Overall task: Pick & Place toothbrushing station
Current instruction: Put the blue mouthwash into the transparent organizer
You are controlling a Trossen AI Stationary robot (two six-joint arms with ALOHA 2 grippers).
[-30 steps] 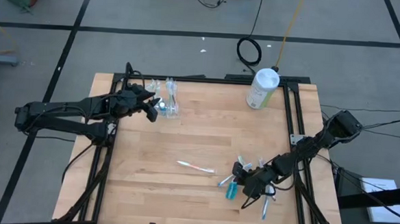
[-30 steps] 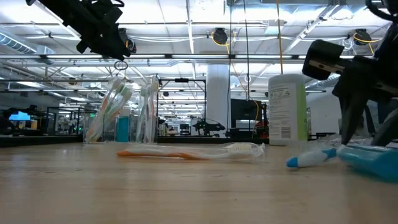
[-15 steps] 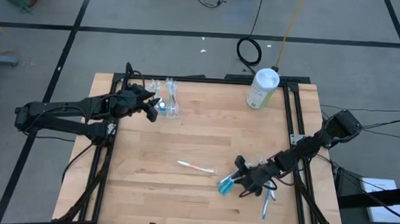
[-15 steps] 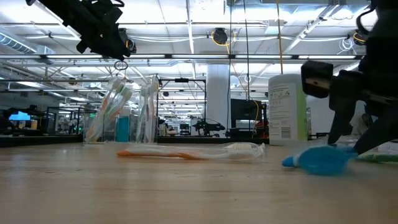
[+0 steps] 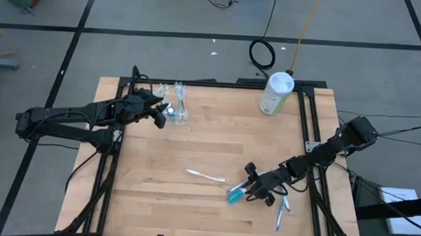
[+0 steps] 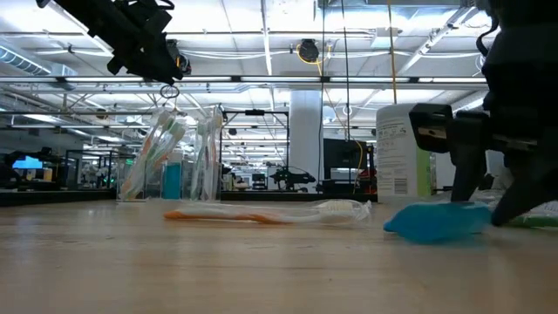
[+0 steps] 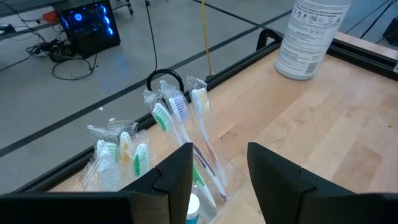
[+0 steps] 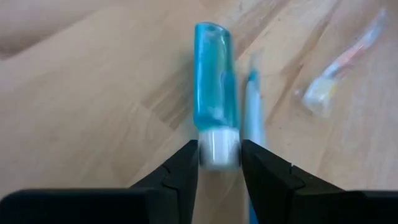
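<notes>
The small clear plastic cup (image 5: 176, 110) packed with thin pale wrapped toothbrushes (image 7: 180, 118) stands upright near the far left corner of the light wooden table (image 5: 216, 140). The left gripper (image 5: 160, 115) hangs just above and beside the cup, its fingers (image 7: 177, 171) spread apart with nothing between them. The right gripper (image 5: 248, 194) sits low over the near right part of the table. Its fingers (image 8: 180, 168) flank the white cap of a small translucent blue toothpaste tube (image 8: 212, 93) lying flat on the wood; whether they press on the cap cannot be told. A wrapped toothbrush with an orange handle (image 5: 206, 176) lies loose mid-table. A white cylindrical canister with a green label (image 5: 276, 93) stands at the far right edge.
</notes>
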